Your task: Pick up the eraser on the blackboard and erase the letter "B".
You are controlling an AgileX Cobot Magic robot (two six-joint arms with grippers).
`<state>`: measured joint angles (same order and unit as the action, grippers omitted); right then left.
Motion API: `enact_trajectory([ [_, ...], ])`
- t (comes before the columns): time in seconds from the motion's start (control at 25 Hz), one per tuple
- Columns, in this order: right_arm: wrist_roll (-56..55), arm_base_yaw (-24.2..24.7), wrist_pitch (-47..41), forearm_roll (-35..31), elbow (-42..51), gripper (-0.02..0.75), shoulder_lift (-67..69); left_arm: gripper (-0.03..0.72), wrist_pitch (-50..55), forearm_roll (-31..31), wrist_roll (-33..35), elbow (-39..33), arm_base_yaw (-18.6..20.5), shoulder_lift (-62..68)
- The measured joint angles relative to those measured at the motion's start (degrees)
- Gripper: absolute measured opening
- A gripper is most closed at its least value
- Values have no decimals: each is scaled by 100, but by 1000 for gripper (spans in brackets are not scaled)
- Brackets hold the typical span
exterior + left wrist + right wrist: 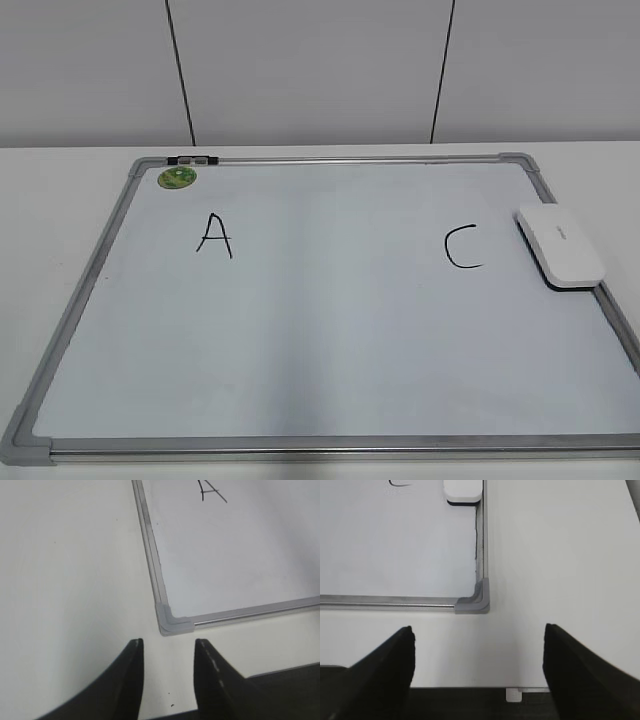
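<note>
Exterior view slants down over the whole whiteboard [330,330]; both wrist views closely face its near corners.

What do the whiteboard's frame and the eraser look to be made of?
Silver frame rails: probably brushed metal, going by the streaky sheen. Grey corner caps: matte moulded plastic. White rounded-rectangle eraser: smooth, slightly glossy plastic shell over a dark, seemingly felt underside.

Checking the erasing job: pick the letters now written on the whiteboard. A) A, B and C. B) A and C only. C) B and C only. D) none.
B: the whiteboard shows a black A and a black C, with bare white between them; the eraser lies by the right frame.
</note>
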<state>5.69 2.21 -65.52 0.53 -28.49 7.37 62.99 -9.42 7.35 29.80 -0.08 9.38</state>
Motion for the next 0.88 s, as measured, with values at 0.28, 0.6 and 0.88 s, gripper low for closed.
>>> enact_trajectory([
  [0.28,0,0,0,0,0,592,-700,244,15,0,0,0,0,-833],
  [0.6,0,0,-12,0,0,592,-839,242,15,-12,0,-6,0,-845],
  [0.88,-8,0,-12,0,0,592,-839,235,15,-12,0,-6,0,-845],
])
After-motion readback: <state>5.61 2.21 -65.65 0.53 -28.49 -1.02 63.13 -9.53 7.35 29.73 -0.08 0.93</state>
